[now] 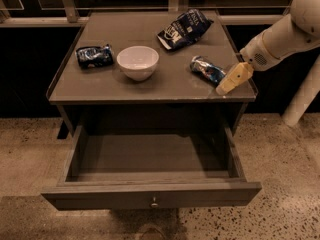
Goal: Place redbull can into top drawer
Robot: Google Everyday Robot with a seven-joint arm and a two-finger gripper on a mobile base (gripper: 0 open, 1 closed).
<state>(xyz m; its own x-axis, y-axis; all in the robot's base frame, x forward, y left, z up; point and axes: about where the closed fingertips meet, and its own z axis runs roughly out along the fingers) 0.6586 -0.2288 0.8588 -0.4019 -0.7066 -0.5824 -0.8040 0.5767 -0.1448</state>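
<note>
The redbull can (206,69) lies on its side on the right part of the cabinet top (105,86), silver and blue. My gripper (227,84), with tan fingers on a white arm, comes in from the right and sits just right of the can, close to the top's right front corner. It holds nothing that I can see. The top drawer (150,193) is pulled wide open below the top. Its inside is bare and its small round knob (154,202) faces the front.
A white bowl (138,61) stands mid-left on the top. A flat dark-blue foil packet (94,55) lies to its left. A blue-and-white chip bag (184,29) lies at the back right. A white post (302,99) stands on the floor at the right.
</note>
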